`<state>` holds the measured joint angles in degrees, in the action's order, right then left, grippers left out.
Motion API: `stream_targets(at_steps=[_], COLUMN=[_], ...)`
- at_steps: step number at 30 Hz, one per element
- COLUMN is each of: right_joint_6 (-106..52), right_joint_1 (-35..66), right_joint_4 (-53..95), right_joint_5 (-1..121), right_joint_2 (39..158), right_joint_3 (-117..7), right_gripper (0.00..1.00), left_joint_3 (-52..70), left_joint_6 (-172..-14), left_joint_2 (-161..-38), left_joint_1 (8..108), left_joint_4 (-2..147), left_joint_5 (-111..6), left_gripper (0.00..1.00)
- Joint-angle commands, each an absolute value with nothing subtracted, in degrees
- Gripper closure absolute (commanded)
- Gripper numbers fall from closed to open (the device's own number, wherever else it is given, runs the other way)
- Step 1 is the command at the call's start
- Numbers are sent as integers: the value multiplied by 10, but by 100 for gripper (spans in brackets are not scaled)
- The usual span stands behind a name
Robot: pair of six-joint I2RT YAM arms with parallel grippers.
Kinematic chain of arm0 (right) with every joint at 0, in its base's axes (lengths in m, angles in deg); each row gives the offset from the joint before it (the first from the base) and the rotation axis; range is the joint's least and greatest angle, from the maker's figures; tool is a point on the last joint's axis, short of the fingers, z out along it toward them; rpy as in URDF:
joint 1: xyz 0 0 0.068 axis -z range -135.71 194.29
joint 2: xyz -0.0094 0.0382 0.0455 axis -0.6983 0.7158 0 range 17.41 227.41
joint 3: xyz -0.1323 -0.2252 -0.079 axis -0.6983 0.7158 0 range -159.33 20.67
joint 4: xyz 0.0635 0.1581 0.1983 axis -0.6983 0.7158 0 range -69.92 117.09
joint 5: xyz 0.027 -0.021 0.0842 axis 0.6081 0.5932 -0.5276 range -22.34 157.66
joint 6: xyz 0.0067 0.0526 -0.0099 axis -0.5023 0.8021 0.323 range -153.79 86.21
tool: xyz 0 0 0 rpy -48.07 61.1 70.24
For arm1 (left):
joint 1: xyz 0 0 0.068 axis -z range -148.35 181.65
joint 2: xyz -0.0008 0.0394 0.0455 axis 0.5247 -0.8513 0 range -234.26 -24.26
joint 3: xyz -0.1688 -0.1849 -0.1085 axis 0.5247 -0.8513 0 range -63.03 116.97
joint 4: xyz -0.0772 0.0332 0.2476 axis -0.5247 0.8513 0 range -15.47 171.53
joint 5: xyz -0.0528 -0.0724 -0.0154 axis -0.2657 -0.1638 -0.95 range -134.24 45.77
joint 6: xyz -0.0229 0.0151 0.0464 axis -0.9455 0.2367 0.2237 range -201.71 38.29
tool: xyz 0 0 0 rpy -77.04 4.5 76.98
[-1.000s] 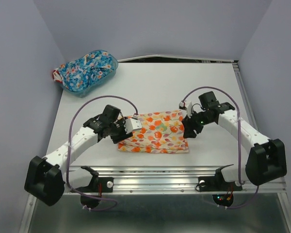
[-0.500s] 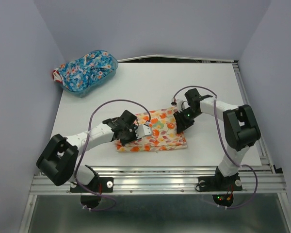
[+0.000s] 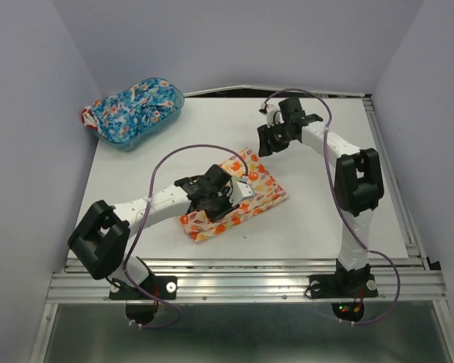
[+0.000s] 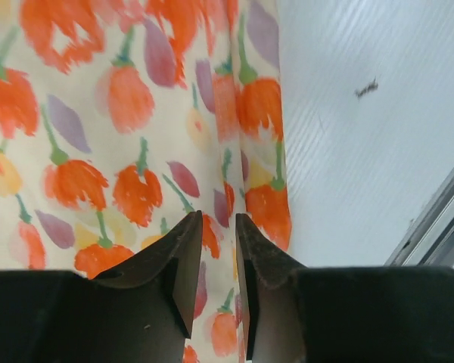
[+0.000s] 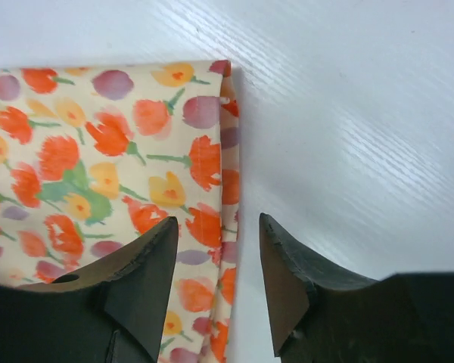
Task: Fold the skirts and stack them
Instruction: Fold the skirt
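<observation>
Cream-yellow fabric skirt with orange-red flowers and green leaves (image 3: pixel 266 195): near the middle of the white table (image 3: pixel 325 219). Folded into a compact oblong of several layers. Lies flat and diagonal, one short end toward the near left, the other toward the far right.

Left arm (image 3: pixel 155 204): reaches from the near left edge across to the cream-yellow fabric skirt.

Left jaws: directly over the middle of the folded oblong, just above its upper layer. In the left wrist view:
- Set almost together, with only a thin slit between the dark tips.
- Just above the fabric (image 4: pixel 121 151), flower print visible in the slit.
- Layered edge of the fold just right of the tips.
- Bare table (image 4: pixel 348 166) beyond that edge, with a small dark speck (image 4: pixel 365 89) on it.
- Metal rail (image 4: pixel 439 227) at the lower right corner of that view.

Right arm (image 3: pixel 325 144): extends toward the far side of the table.

Right jaws: beyond the far right end of the fold, apart from the fabric in the top view. In the right wrist view:
- Released and spread wide, with nothing between the tips.
- Below the gap, the folded edge and one corner of the cream-yellow fabric skirt (image 5: pixel 98 144) at left.
- Bare table (image 5: pixel 348 98) at right.

Bright blue fabric skirt with white, pink and red flowers (image 3: pixel 132 106): bunched and unfolded. Sits in the translucent blue plastic basket (image 3: pixel 174 106) at the far left corner of the table, well apart from the cream-yellow fabric skirt and from both sets of jaws.
</observation>
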<state>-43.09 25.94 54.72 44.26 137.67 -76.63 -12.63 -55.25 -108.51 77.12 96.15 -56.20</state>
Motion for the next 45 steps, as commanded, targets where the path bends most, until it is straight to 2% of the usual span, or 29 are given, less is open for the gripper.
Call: stream_targets(at_steps=[1,6,8,12,14,25,35,41,44,45], right_joint_6=[-316,-191,-158,-82,-80,-64,-74,-84,-86,-86], right_joint_1=[287,337,344,357,363,375,375,375,375,375], right_joint_4=[513,452,430,343,315,262,240,232,230,230], right_joint_5=[447,406,394,368,374,370,379,395,393,394], right_joint_2=[1278,1134,1101,1049,1030,1061,1104,1117,1122,1126], right_joint_3=[-776,-563,-492,-324,-292,-219,-209,-203,-205,-206], right_gripper=[47,48,49,51,51,62,65,67,71,72], left_joint_3=[-47,23,67,113,145,179,174,183,187,189], left_joint_6=[-690,-715,-657,-594,-597,-623,-618,-626,-624,-623], left_joint_2=[-1069,-1104,-1142,-1194,-1235,-1332,-1361,-1375,-1379,-1379], left_joint_1=[772,779,779,781,784,823,838,838,838,838], left_joint_4=[932,881,888,903,910,877,862,855,859,860], left_joint_5=[-523,-486,-533,-603,-611,-597,-572,-543,-543,-542], left_gripper=[66,68,68,56,55,55,55,65,75,81])
